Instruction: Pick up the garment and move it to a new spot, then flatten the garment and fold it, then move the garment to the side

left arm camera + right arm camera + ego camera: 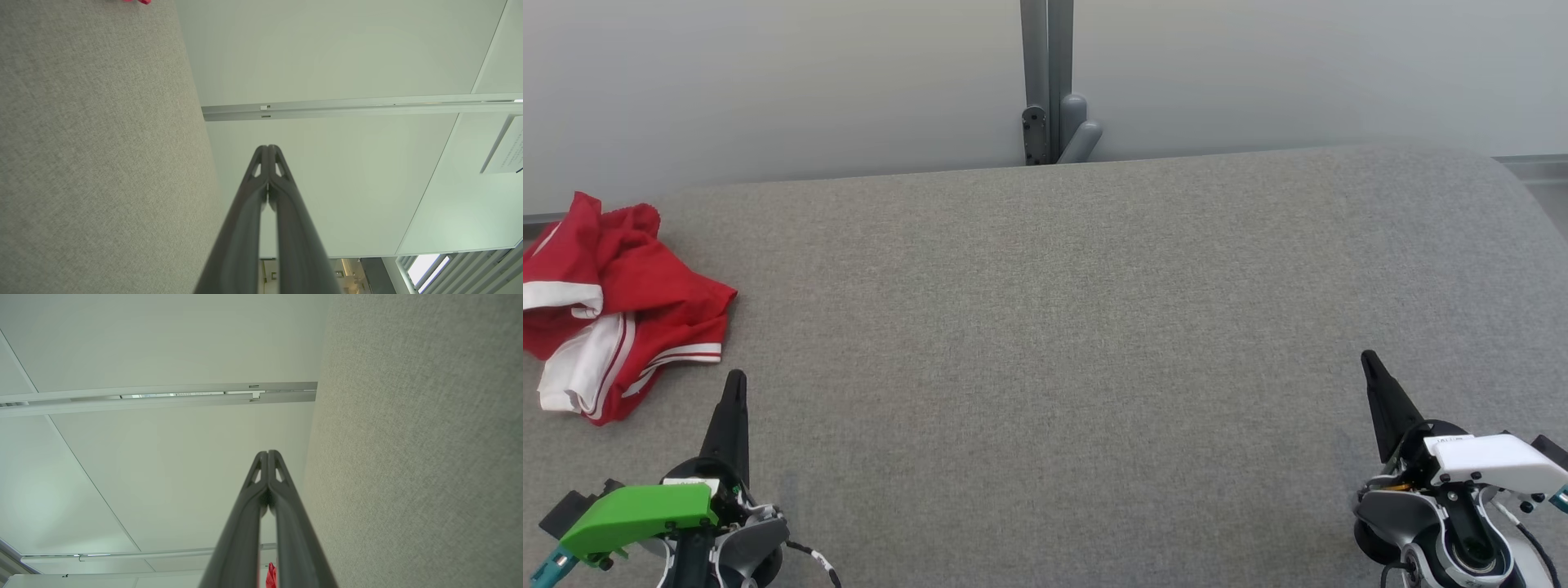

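Here, left pincer (735,377) and right pincer (1367,359) fully closed, empty, apart from garment (621,294).

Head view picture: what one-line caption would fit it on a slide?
Crumpled red-and-white garment at the left of the grey surface; left gripper and right gripper shut, empty.

Legible text: none | paper notice (506,149) on wall panel (461,196): printed lines, too small to read | right label (1448,441), white, on housing behind right tool (1368,357): marks blurred | left label (690,483), white, behind left tool (737,376): unreadable
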You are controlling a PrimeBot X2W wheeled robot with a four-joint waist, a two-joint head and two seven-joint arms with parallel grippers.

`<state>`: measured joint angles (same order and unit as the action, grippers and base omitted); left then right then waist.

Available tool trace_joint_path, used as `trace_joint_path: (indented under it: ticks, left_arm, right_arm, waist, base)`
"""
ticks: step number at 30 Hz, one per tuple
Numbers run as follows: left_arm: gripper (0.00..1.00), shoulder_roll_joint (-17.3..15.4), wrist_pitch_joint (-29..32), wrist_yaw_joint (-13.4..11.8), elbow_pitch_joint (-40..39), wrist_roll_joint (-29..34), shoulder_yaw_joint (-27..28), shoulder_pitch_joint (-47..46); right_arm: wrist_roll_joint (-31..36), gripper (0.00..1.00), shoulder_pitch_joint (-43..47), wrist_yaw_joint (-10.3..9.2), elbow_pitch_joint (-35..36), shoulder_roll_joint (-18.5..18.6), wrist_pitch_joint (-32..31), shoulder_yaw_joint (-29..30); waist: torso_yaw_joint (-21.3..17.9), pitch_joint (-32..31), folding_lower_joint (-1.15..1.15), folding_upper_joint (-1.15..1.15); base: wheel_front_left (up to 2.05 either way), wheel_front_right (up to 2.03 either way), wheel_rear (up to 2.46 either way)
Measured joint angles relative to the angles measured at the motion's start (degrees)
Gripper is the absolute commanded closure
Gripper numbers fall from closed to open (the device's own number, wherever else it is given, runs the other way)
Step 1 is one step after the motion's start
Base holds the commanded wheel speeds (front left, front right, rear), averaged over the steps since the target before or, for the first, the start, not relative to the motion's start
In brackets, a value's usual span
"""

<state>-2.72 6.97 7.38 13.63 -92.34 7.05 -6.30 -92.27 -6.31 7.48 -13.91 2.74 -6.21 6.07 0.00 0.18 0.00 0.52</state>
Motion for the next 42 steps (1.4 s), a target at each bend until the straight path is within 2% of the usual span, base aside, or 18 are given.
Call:
trace_joint_path:
  ticks: [28,29,37,42]
  left_arm:
    - [1.0,0.0,0.0,0.0,0.0,0.0,0.0,0.0]
    - [0.0,0.1,0.0,0.0,0.6,0.0,0.0,0.1]
    - [0.0,0.3,-1.4,-0.2,2.8,0.7,-0.8,1.2]
    - [0.0,0.2,-2.8,-0.2,2.9,4.9,-1.4,1.1]
  right_arm:
    - [0.0,1.0,0.0,0.0,0.0,0.0,0.0,0.0]
    - [0.1,0.0,0.2,0.0,-0.6,-0.2,0.0,0.0]
    - [1.0,0.0,1.9,-0.02,-2.0,-0.4,1.0,-0.8]
    - [4.4,0.0,1.8,-0.02,-1.8,0.4,2.7,-2.1]
  waist:
    - [0.0,0.0,0.0,0.0]
    - [0.0,0.0,0.0,0.0]
    - [0.0,0.1,0.0,-0.01]
    - [0.0,0.1,0.0,0.0]
  base:
    - [0.0,0.0,0.0]
    - [0.0,0.0,0.0]
    - [0.0,0.0,0.0]
    - [0.0,0.0,0.0]
